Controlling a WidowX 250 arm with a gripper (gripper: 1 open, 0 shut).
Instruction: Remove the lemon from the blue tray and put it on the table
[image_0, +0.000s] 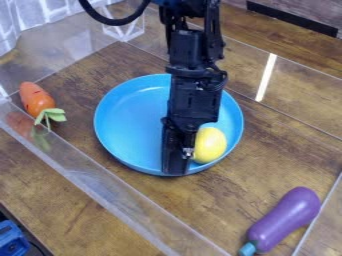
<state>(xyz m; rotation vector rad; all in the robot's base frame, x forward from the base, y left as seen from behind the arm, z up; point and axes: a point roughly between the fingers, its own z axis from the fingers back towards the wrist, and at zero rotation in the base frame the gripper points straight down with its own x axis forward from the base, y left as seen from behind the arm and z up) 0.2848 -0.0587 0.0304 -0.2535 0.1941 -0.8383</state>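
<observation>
Counts: 1 lemon (210, 143), 1 blue tray (127, 125), 1 carrot (36, 99), 1 eggplant (282, 220), 1 arm with 1 end effector (179, 158).

Lemon sits inside the blue tray, at its right-front part near the rim, touching the right side of the end effector. Its long axis runs roughly upright in the picture, tilted a little, top toward the far right. Which end is the stem can't be made out.

End effector points steeply down into the tray, fingers clenched; the lemon is beside it rather than clearly between the fingers, so no grip on the fruit shows.

Tray rests on the counter (287, 140). Carrot lies at left, eggplant at lower right, both well apart from the tray.
</observation>
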